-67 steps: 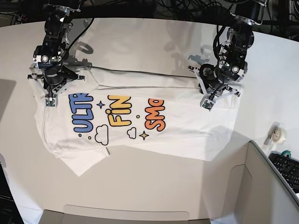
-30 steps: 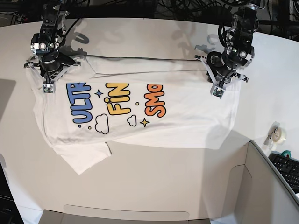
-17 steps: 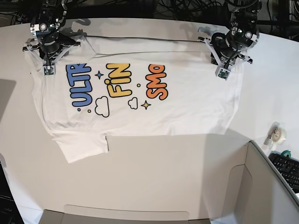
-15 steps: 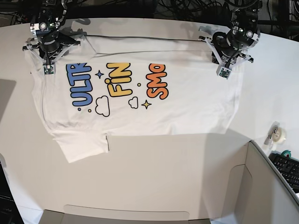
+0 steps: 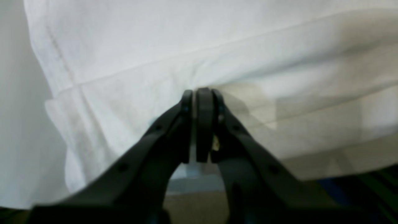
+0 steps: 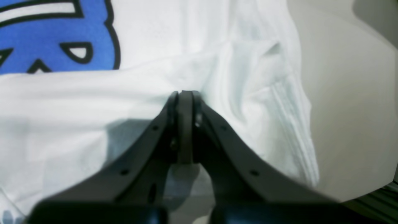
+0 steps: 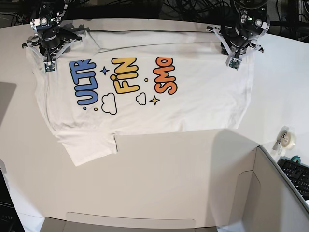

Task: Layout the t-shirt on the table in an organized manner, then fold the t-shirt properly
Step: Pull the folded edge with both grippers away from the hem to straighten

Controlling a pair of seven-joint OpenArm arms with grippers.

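Observation:
The white t-shirt (image 7: pixel 193 106) lies print-up and spread sideways on the table (image 7: pixel 159 179), with its coloured words showing and one sleeve (image 7: pixel 89 147) sticking out at the lower left. My left gripper (image 7: pixel 237 46) is at the shirt's far right corner. In the left wrist view it (image 5: pixel 200 93) is shut on a pinch of the white cloth (image 5: pixel 155 46). My right gripper (image 7: pixel 49 48) is at the far left corner. In the right wrist view it (image 6: pixel 185 93) is shut on the fabric (image 6: pixel 174 40) beside the blue letter.
A grey bin (image 7: pixel 280 193) stands at the lower right. Beside it are a tape roll (image 7: pixel 286 139) and a keyboard (image 7: pixel 297 176). Dark cables (image 7: pixel 193 7) run along the table's far edge. A pale flap (image 7: pixel 130 220) lies at the near edge.
Both grippers have drawn the shirt's held edge toward the far side of the table. The whole shirt slid that way, and its far part stayed doubled over.

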